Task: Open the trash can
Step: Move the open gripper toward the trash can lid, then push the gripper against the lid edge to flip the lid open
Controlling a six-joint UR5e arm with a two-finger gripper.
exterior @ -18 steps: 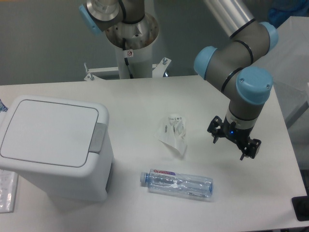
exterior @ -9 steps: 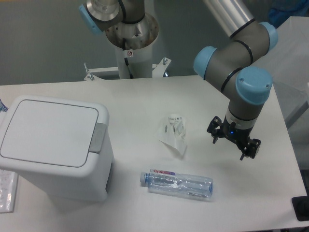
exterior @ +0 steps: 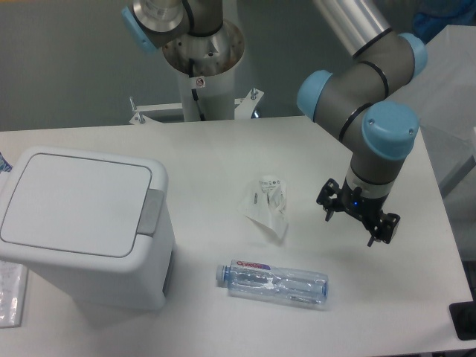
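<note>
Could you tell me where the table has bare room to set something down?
The table is bare behind the crumpled wrapper, between the trash can and the gripper. It is tighter near the front, around the bottle.

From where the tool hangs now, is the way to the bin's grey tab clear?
Probably yes. The tool hangs open and empty above the table, right of the bin. Only a crumpled wrapper and a bottle lie low between it and the grey tab.
</note>
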